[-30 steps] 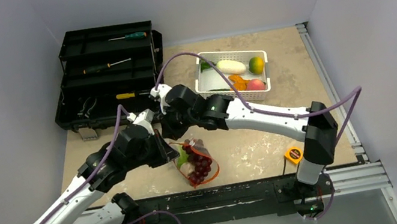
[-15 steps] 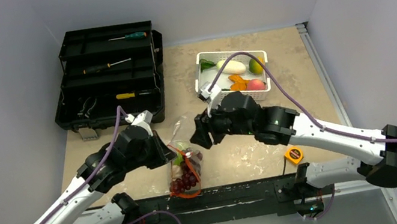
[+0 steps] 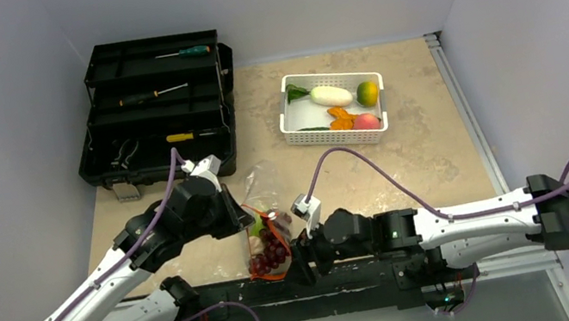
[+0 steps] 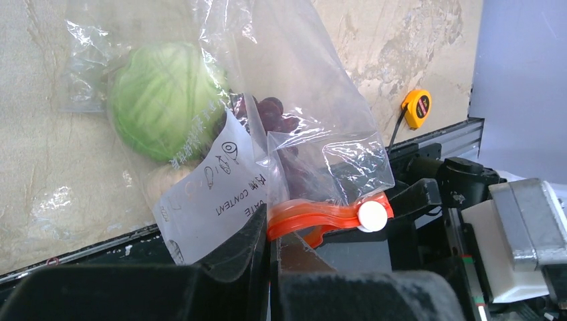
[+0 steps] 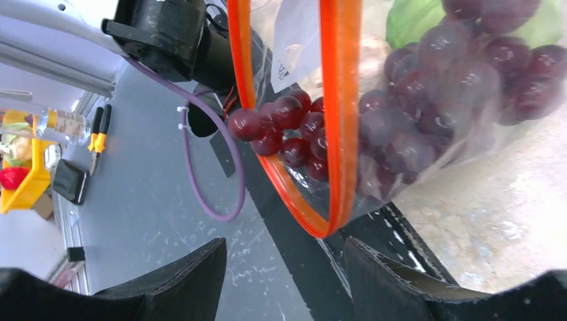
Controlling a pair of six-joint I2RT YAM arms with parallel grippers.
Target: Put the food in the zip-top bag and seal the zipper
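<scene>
Beige surface (image 3: 427,145) | black toolbox (image 3: 154,104) well behind-left of zip-top bag (image 3: 261,189) | white basket (image 3: 334,138) well behind-right of bag | bag holds cabbage (image 4: 160,100), grapes (image 5: 287,114) at its mouth | left tool (image 4: 271,234) clenched on zipper (image 4: 314,215) | right tool (image 5: 284,281) released, jaws apart just beside bag mouth

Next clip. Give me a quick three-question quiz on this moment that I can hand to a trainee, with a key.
1. True or false: the left gripper is shut on the zipper of the zip-top bag.
2. Which food is inside the bag? A banana, B cabbage, C strawberry.
3. Name the container that holds the peach.

Key
1. True.
2. B.
3. The white basket, at the far side of the table.
</scene>
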